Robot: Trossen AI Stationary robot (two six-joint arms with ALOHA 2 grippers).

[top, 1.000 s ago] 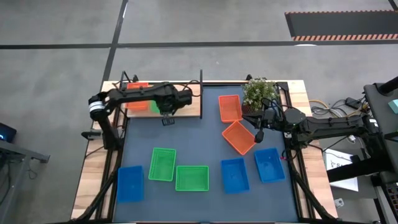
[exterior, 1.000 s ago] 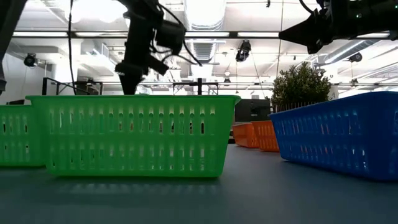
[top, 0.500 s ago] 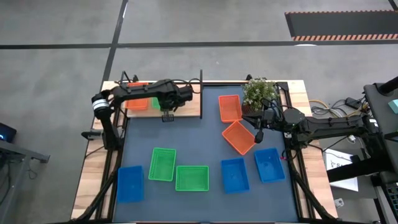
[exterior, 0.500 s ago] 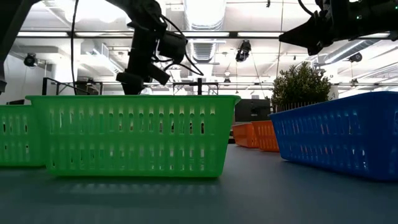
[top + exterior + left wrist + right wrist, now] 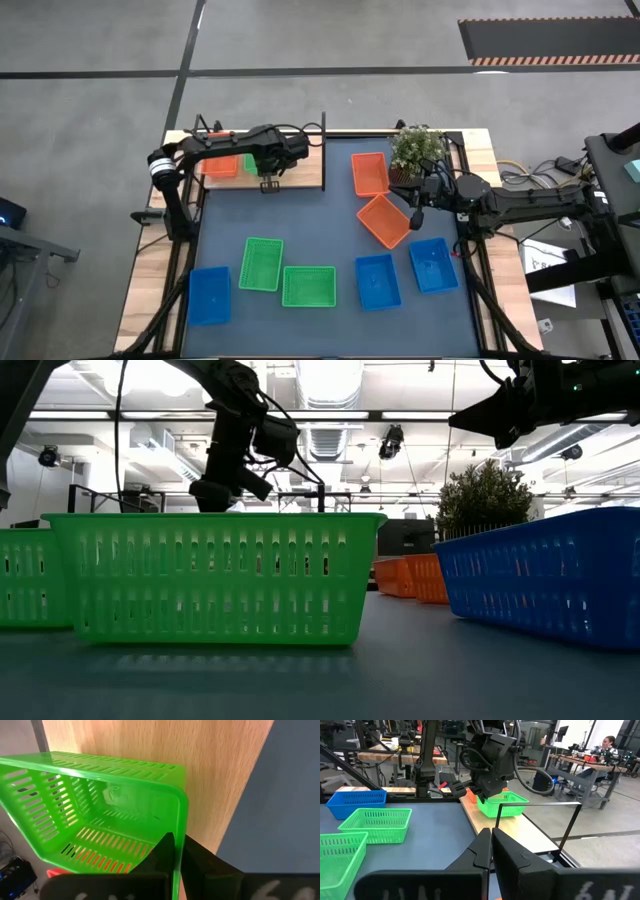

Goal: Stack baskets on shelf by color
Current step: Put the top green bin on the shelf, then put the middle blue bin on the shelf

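The shelf [image 5: 300,168] lies along the mat's [image 5: 320,215] far edge, at the far left corner of the table [image 5: 150,275]. On it sit an orange basket [image 5: 221,165] and, just beside it, a green basket [image 5: 90,815]; I cannot see anything inside either. The left claw [image 5: 268,183] is pinched shut on that green basket's rim, at the shelf's near edge; the left wrist view shows the rim between the fingers [image 5: 165,852], the basket tilted over bare wood.

The right claw [image 5: 416,215] is pressed together, empty, hovering above the right part of the mat near an orange basket [image 5: 385,221] lying askew. Another orange one [image 5: 369,173] lies near the plant [image 5: 417,150].

Along the mat's near edge lie two green baskets [image 5: 261,264] [image 5: 308,286] and three blue [image 5: 210,294] [image 5: 378,281] [image 5: 433,264], all empty.

Only the right wrist view shows a person [image 5: 608,742] seated far behind.
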